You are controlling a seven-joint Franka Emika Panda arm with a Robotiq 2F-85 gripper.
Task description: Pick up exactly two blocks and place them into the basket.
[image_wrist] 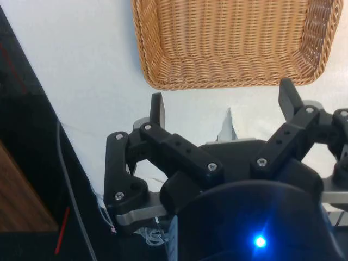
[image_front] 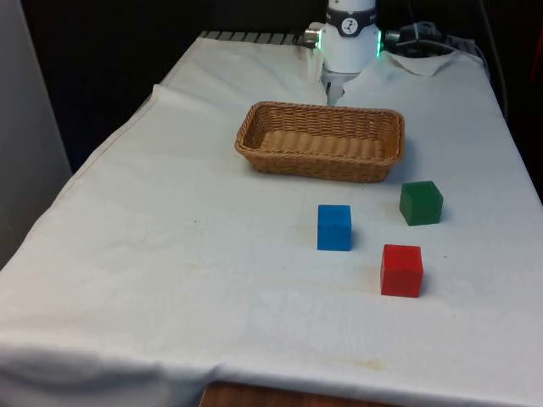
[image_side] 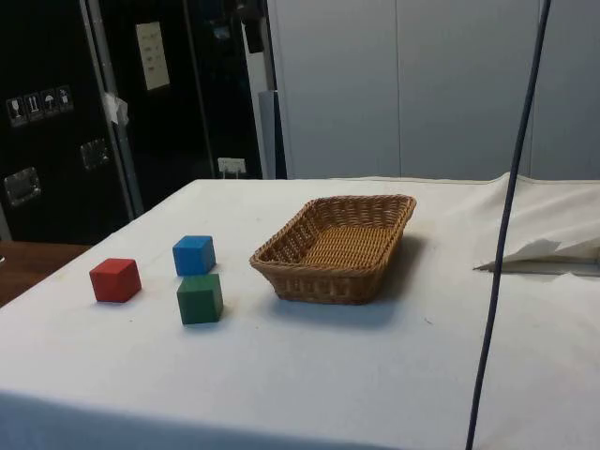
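White cloth carries 3 blocks [image_front: 333, 227] beyond the basket [image_front: 254, 136] from the gripper [image_wrist: 224, 103], its fingers spread and empty.

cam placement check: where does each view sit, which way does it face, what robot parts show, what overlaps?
Front view: fixed, looks along the table at the basket, blue block, green block and red block; arm base at the far end.
Side view: fixed at the table's side, facing dark cabinets; same basket and blocks.
Wrist view: on the wrist, looks down past the open end effector at the basket.
Shared: all three see the basket.
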